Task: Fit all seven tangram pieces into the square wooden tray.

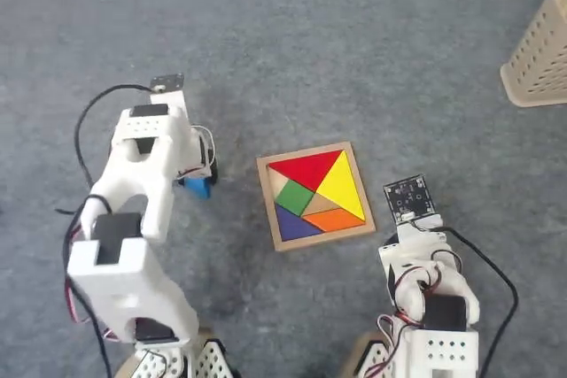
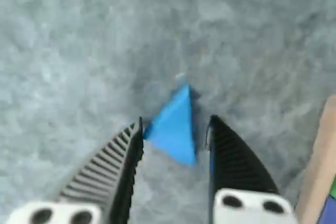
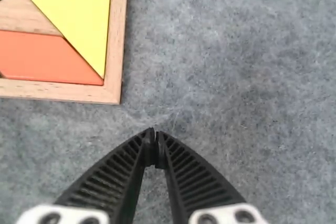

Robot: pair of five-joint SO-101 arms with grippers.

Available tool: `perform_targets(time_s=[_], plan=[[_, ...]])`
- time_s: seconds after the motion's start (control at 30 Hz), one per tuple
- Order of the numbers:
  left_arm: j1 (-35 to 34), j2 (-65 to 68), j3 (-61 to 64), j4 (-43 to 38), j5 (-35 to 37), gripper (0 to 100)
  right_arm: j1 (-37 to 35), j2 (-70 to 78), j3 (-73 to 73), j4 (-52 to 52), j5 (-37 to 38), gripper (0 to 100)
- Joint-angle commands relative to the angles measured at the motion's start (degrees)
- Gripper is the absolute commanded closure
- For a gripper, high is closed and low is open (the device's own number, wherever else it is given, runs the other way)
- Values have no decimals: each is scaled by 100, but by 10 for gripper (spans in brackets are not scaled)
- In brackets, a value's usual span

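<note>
The square wooden tray (image 1: 268, 204) lies mid-table and holds red (image 1: 306, 171), yellow (image 1: 341, 185), green (image 1: 293, 198), purple (image 1: 293, 223) and orange (image 1: 335, 219) pieces, with a pale wood-coloured patch between them. A blue triangle (image 2: 176, 127) lies on the grey carpet left of the tray, also the blue triangle (image 1: 197, 187). My left gripper (image 2: 176, 123) stands open over it, one finger on each side, close to its edges. My right gripper (image 3: 153, 136) is shut on nothing, just off the tray's corner (image 3: 113, 95) beside the yellow piece (image 3: 73, 14) and orange piece (image 3: 47, 59).
A beige slotted basket (image 1: 540, 50) stands at the far right edge. The tray's rim (image 2: 320, 166) is near my left gripper. Open grey carpet lies behind the tray and around both arms.
</note>
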Motion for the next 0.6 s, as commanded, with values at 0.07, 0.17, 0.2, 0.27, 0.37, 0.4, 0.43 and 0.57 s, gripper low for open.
perform_targets(time_s=[0.07,0.17,0.2,0.27,0.37,0.4,0.43,0.57], plan=[[9,97,-365,185,-53,812,66,48,88,31,62,992],[18,114,-365,176,-53,814,66,48,88,31,62,992],[18,123,-365,176,-53,820,66,48,88,31,62,992],[26,132,-365,185,-53,852,66,48,88,31,62,992],[114,132,-356,185,-53,878,66,48,88,31,62,992],[149,132,-347,185,-53,880,66,48,88,31,62,992],[167,132,-347,185,-53,881,66,48,88,31,62,992],[202,88,-365,193,-176,898,66,48,88,31,62,992]])
